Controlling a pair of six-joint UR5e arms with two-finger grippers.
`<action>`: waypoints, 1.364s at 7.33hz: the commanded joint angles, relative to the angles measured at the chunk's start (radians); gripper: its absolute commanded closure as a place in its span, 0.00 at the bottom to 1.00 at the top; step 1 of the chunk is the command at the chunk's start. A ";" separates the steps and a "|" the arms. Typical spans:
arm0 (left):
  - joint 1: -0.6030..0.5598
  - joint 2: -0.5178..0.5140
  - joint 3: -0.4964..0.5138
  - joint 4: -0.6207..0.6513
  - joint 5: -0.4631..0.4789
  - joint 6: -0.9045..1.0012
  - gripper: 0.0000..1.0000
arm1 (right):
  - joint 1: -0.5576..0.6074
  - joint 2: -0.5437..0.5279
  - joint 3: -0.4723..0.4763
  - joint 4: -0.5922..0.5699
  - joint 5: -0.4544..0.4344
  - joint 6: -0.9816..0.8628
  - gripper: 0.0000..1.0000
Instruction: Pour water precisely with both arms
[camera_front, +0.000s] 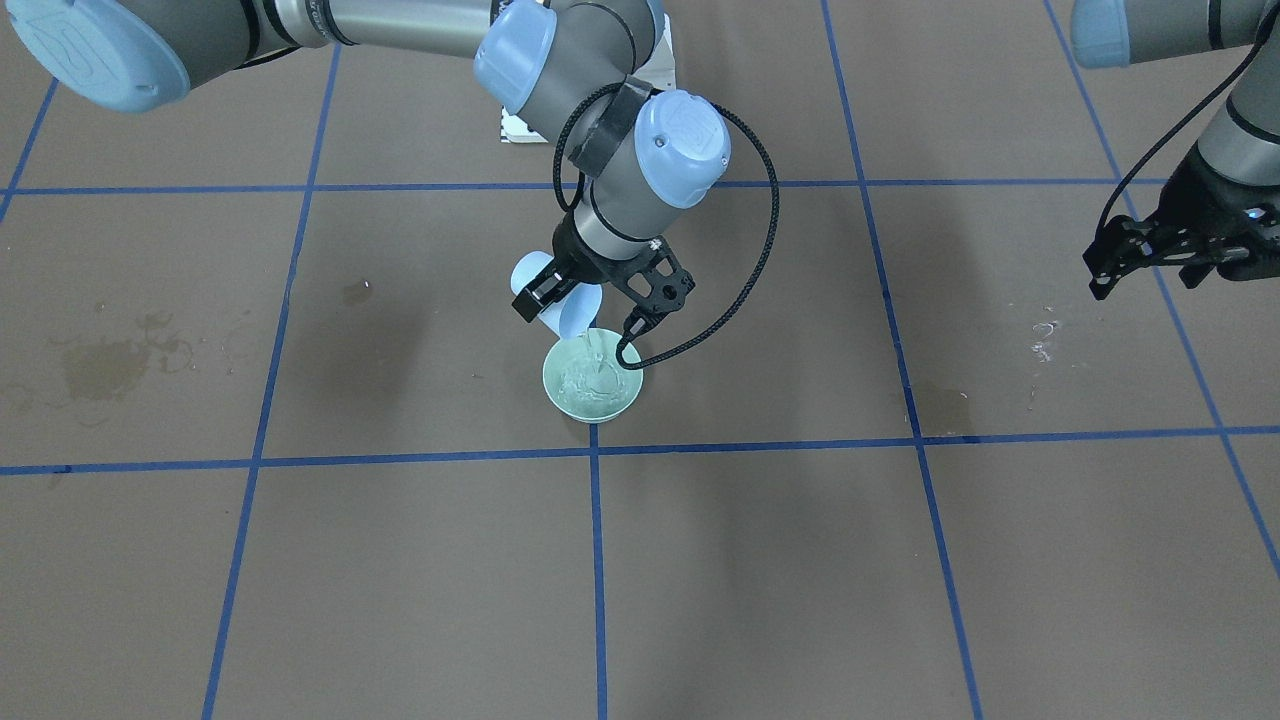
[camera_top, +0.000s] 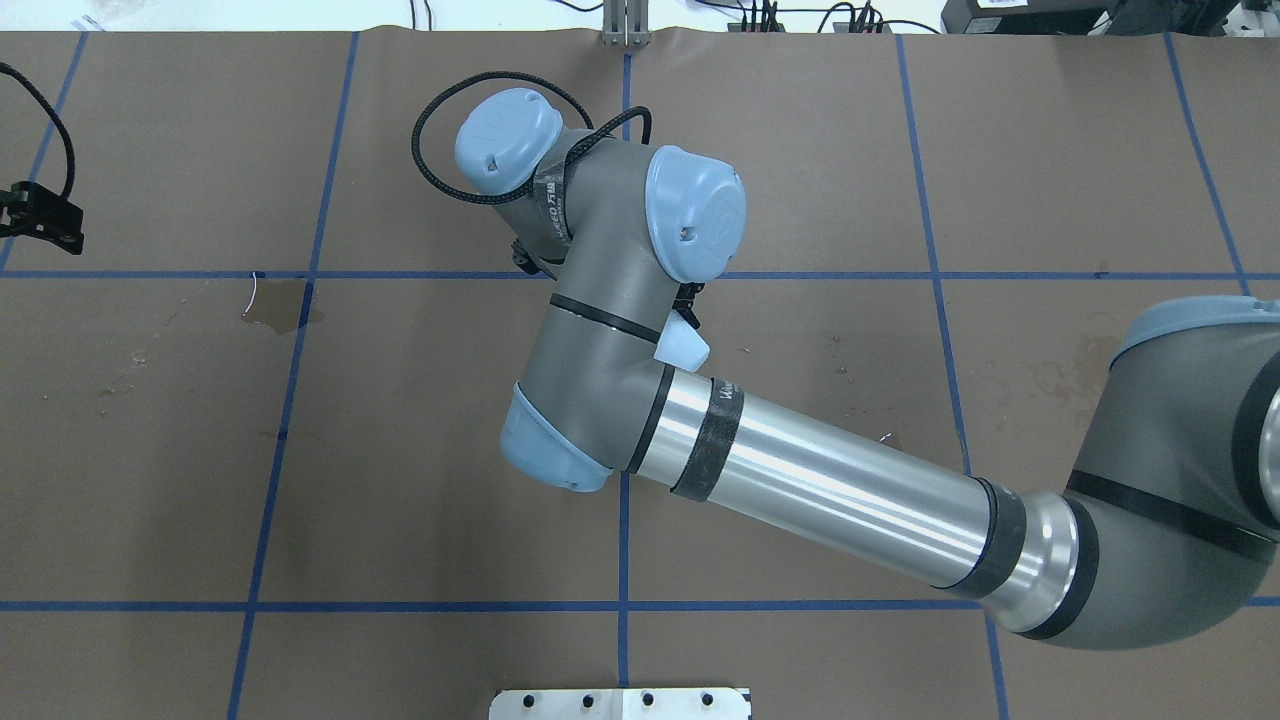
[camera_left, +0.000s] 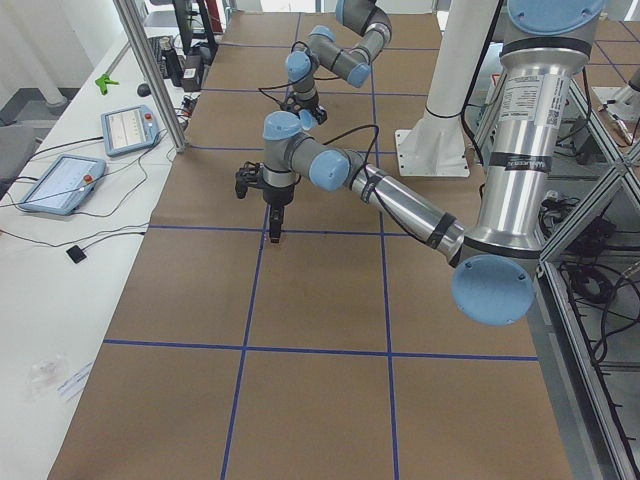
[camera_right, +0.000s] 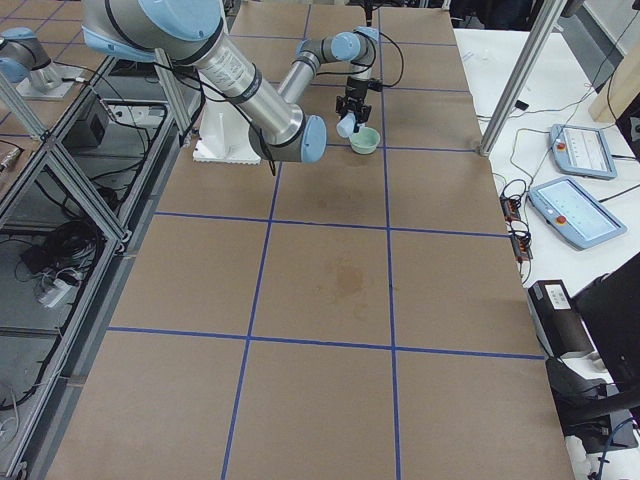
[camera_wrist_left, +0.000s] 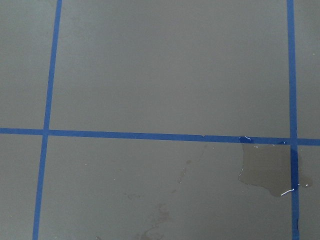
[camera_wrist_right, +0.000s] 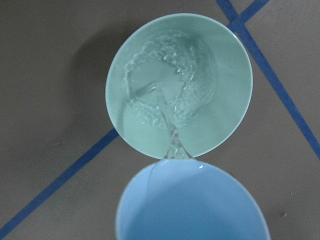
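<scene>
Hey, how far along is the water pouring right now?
Done: the right gripper has the blue cup gripped and tipped over the green bowl. In hand: water is streaming into the bowl, which already holds some. Left: finishing the pour and righting the cup; the left gripper hangs aside, empty.

On my feed, right arm (camera_top: 820, 490) and left arm (camera_left: 400, 205): silver tubes, grey joints, round light-blue caps (camera_front: 685, 140), black braided cable (camera_front: 776, 212) looping at the wrist.

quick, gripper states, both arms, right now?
Left gripper: nothing seen in it; open or shut cannot be told.
Right gripper: shut on the light-blue cup.
</scene>
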 joint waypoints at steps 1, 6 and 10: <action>0.000 0.000 0.000 0.000 0.000 -0.001 0.00 | 0.000 0.002 0.007 0.002 0.000 -0.002 1.00; 0.001 -0.002 -0.002 0.000 0.000 -0.001 0.00 | 0.003 -0.193 0.240 0.256 -0.015 0.094 1.00; 0.001 -0.008 -0.002 0.000 0.000 -0.010 0.00 | 0.034 -0.463 0.578 0.594 -0.211 0.474 1.00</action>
